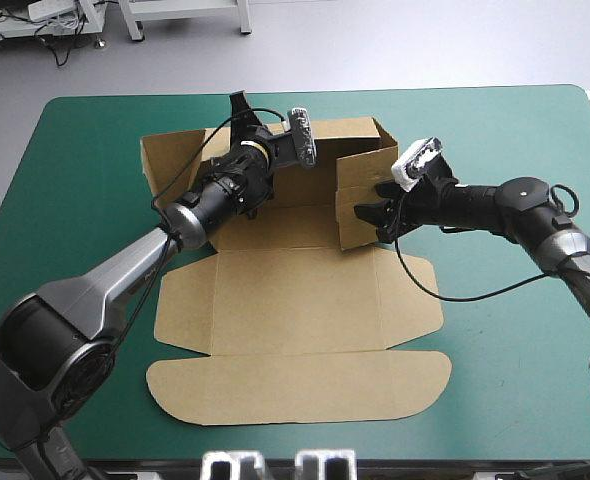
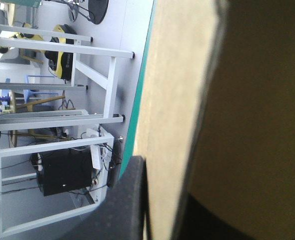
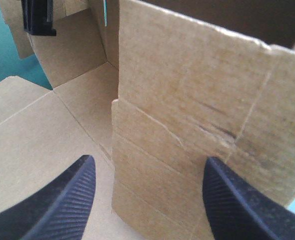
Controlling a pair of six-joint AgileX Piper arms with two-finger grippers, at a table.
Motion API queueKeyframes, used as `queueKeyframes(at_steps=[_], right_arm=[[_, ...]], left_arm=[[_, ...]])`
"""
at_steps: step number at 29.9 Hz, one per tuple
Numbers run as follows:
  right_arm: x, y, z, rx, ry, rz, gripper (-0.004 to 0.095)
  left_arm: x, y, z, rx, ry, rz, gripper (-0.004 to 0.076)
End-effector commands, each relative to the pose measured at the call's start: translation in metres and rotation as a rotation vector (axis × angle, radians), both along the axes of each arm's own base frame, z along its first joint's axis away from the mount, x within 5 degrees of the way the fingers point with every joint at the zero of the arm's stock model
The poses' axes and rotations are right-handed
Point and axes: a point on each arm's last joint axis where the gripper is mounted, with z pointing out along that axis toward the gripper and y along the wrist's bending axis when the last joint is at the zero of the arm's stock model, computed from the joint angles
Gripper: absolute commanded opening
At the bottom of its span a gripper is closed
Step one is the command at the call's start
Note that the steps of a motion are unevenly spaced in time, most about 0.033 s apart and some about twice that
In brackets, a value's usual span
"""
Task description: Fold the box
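Observation:
The brown box (image 1: 295, 300) lies in the middle of the table, its lid flap (image 1: 295, 385) flat toward the front edge. The back wall (image 1: 175, 155) and the right side wall (image 1: 360, 195) stand raised. My left gripper (image 1: 240, 108) reaches over the back wall's top edge. In the left wrist view the board (image 2: 177, 100) runs between its black fingers (image 2: 122, 205), which are shut on it. My right gripper (image 1: 370, 212) is open at the right wall's inner end. In its wrist view the wall (image 3: 187, 100) stands upright just ahead of the gripper (image 3: 147, 200).
The teal-green cover (image 1: 65, 180) stretches wide on both sides of the box. The table's far edge (image 1: 305, 92) runs a short way behind the back wall. The left gripper's fingers (image 3: 37, 17) show far off in the right wrist view.

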Motion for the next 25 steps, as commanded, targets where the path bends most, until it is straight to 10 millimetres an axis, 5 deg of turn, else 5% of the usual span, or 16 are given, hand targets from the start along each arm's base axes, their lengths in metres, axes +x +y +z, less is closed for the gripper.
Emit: queueKeyframes(at_steps=[1, 10, 16, 25], right_arm=[[-0.001, 0.000, 0.029, 0.069, -0.054, -0.044, 0.0589], [0.006, 0.012, 0.005, 0.026, 0.033, -0.037, 0.0587], [0.014, 0.012, 0.007, 0.032, 0.000, -0.142, 0.0505], [0.012, 0.013, 0.007, 0.041, 0.024, -0.141, 0.0150]], left_arm=[[-0.012, -0.015, 0.020, -0.202, 0.037, -0.003, -0.0009], [-0.020, -0.025, 0.016, -0.225, 0.103, -0.060, -0.0009], [-0.026, -0.028, 0.012, -0.201, 0.161, -0.054, -0.0009], [-0.029, -0.034, 0.014, -0.250, 0.172, -0.100, -0.0008]])
